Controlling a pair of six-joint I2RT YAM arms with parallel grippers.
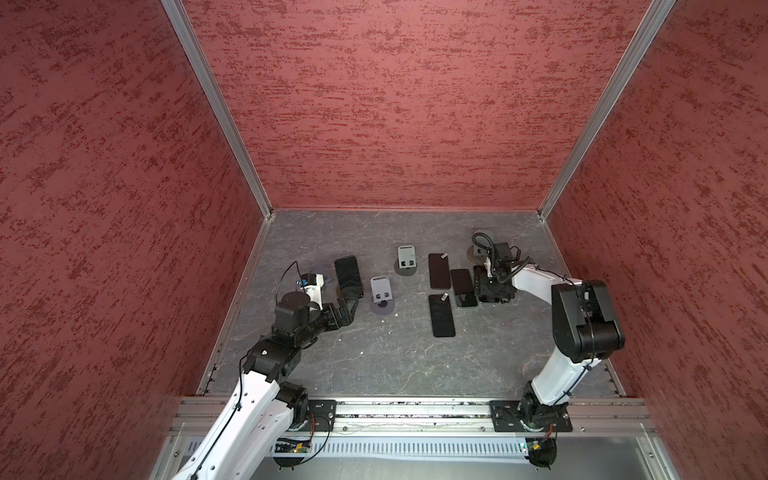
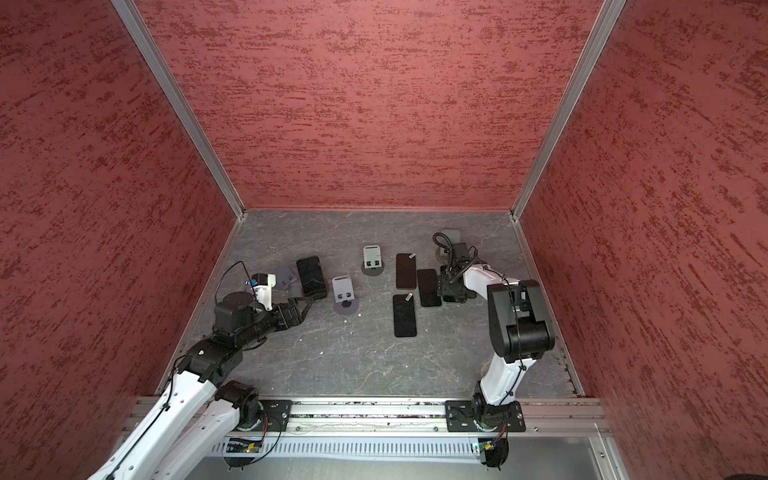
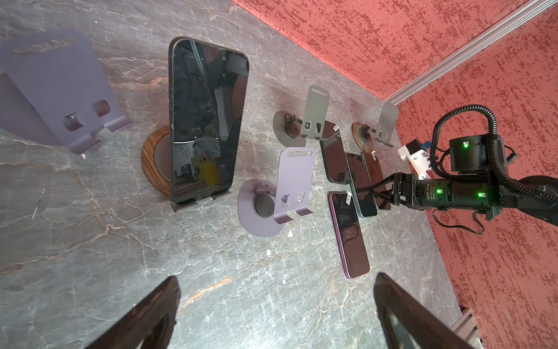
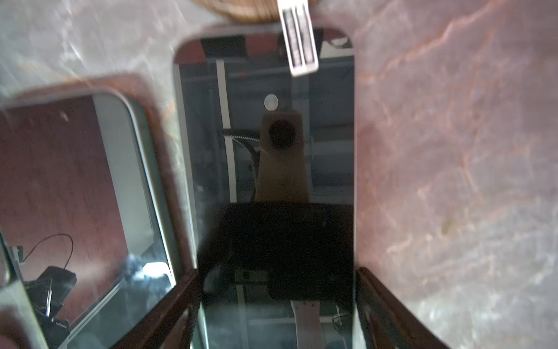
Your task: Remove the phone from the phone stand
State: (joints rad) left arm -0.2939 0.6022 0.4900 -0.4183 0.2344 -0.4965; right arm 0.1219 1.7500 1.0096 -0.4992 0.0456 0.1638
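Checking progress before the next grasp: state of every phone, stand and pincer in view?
Upright phone: seated on near wood-base stand.
Purple stand by left arm: empty.
Middle purple stand: empty.
Grey stand: empty.
Far wood-base stand: empty.
Purple phone: lying flat.
Teal-edged phone: lying flat.
Phone beside grey stand: lying flat.
Left pincer: open, empty.
Right pincer: straddles a fourth phone; grip unclear.
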